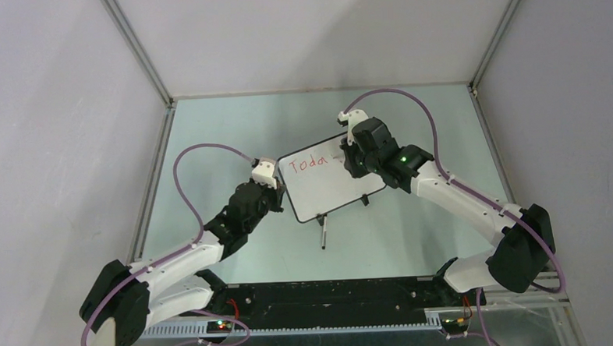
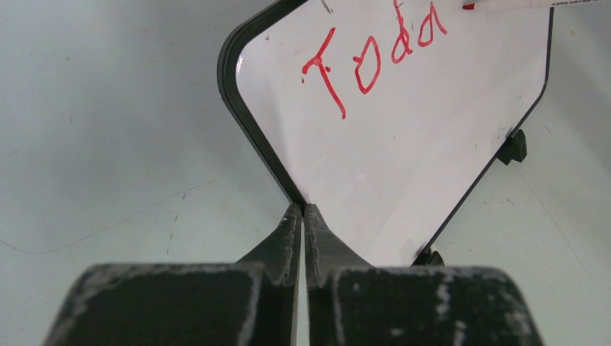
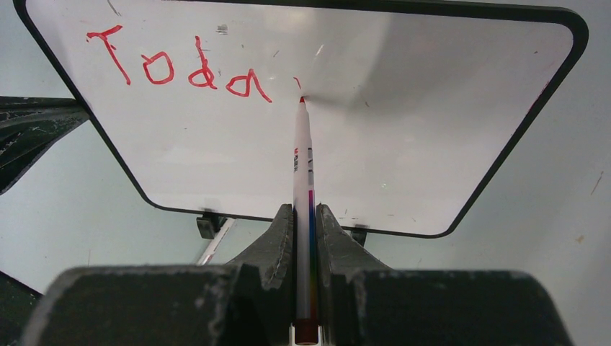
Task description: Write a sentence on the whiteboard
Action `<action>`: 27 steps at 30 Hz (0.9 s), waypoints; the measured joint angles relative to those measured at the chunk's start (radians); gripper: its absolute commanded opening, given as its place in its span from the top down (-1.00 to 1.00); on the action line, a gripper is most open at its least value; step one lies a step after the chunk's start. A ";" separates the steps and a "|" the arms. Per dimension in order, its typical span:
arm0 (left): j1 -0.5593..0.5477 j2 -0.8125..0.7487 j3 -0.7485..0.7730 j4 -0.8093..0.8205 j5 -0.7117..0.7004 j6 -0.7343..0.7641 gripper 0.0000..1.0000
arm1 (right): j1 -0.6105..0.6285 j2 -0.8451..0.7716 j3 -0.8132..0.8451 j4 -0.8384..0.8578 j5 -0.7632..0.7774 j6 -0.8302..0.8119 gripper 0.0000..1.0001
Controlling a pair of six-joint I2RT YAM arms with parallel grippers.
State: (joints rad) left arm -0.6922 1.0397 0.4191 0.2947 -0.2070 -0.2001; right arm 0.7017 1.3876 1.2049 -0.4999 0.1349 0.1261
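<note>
Whiteboard: glossy white face, thin black frame, black feet. The sentence is bright red, sitting toward ten o'clock on the face as my right wrist sees it. My marker is white, with a rainbow stripe down the barrel and a red tip at twelve o'clock. My right gripper and left gripper are black, scuffed whitish-grey. The table is pale mint green with faint dark scratches. My cables are purple.
</note>
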 measured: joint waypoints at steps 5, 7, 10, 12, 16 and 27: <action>-0.001 0.000 0.000 0.000 0.000 0.000 0.65 | 0.006 0.000 0.000 0.005 -0.001 0.000 1.00; -0.002 0.000 0.000 -0.003 0.000 0.000 0.53 | 0.012 0.000 0.000 0.008 -0.002 0.000 1.00; -0.003 0.000 0.000 -0.007 0.001 0.000 0.40 | 0.023 -0.001 0.000 0.014 -0.004 0.000 1.00; -0.003 -0.003 0.000 -0.006 0.003 -0.001 0.36 | 0.028 -0.001 0.000 0.019 -0.005 0.000 1.00; -0.003 -0.009 0.000 -0.004 0.009 -0.001 0.32 | 0.031 -0.001 0.004 0.021 -0.010 -0.001 1.00; 0.003 0.003 0.000 0.029 0.041 -0.014 0.27 | 0.032 -0.001 0.026 0.024 -0.011 -0.008 1.00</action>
State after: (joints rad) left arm -0.6895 1.0428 0.4191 0.3241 -0.1661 -0.2142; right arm 0.7338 1.3869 1.2312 -0.4759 0.1234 0.1184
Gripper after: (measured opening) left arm 0.364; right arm 0.136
